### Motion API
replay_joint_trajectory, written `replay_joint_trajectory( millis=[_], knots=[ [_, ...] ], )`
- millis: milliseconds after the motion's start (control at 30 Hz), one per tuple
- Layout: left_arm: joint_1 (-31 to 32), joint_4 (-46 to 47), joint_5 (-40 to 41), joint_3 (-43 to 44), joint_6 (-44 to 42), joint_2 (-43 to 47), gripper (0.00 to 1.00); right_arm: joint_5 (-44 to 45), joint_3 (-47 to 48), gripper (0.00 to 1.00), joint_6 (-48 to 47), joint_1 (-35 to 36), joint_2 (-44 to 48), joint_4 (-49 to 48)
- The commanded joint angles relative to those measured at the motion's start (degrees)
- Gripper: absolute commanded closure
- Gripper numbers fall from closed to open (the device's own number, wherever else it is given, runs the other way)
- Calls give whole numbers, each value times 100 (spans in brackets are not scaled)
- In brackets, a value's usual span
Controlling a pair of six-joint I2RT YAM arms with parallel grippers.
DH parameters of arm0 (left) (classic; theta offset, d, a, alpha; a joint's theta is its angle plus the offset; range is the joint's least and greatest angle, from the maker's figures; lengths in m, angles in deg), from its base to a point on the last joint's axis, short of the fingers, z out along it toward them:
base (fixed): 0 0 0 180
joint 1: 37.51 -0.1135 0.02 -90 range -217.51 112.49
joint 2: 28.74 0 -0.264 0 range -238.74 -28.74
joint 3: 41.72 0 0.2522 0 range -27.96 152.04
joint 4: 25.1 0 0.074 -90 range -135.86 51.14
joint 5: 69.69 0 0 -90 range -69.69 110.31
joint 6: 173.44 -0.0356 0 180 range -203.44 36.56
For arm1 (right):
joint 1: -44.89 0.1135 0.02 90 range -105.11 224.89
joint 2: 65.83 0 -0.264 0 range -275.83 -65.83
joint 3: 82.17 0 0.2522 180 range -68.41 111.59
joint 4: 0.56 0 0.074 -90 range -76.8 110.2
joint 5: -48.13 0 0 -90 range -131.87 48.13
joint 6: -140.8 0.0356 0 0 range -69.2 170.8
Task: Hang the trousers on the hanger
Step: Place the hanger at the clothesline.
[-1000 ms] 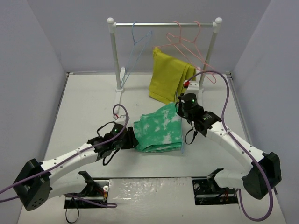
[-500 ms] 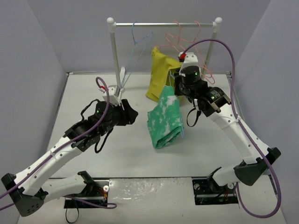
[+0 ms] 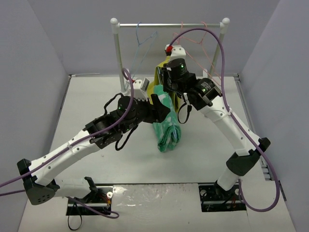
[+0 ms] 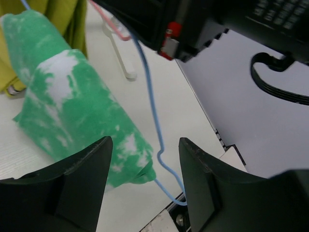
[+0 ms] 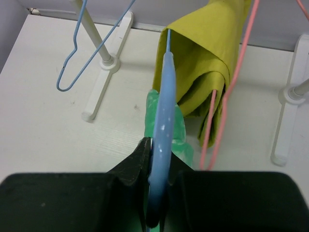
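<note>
Table (image 3: 87, 106): white top, filling the middle of your overhead view; everything else stands on or above it.
Rack (image 3: 169, 24): white posts and a thin rail across the upper centre of the overhead view.
Trousers (image 3: 166, 130): green with white blotches, bunched and hanging at the centre of your overhead view, draped over the held hanger. In your left wrist view they fill the left half (image 4: 72, 106). Whether the lower end touches the table you cannot tell.
Yellow garment (image 5: 203, 67): folded, hanging at the rack just behind the trousers, pink wire through its fold.
Left gripper (image 4: 145, 145): fingers spread wide, gripping nothing; the trousers' lower end and the blue wire show between them.
Right gripper (image 5: 158, 150): clamped on the hanger, centre of your right wrist view.
Hanger (image 4: 149, 96): light-blue wire, carrying the trousers.
Second blue hanger (image 3: 145, 41): on the rail, upper centre-left, bare.
Pink hangers (image 3: 198, 34): on the rail, upper right.
</note>
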Motion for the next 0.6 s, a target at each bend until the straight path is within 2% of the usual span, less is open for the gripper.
replay_joint_trajectory(
  millis=[0, 167, 567],
  knots=[
    [362, 798, 369, 342, -252, 40, 44, 345, 563, 100, 204, 49, 76, -549],
    [699, 638, 969, 370, -504, -108, 38, 242, 764, 100, 259, 64, -65, -556],
    [969, 508, 2536, 398, -908, -659, 38, 243, 842, 100, 472, 137, -292, -563]
  ],
)
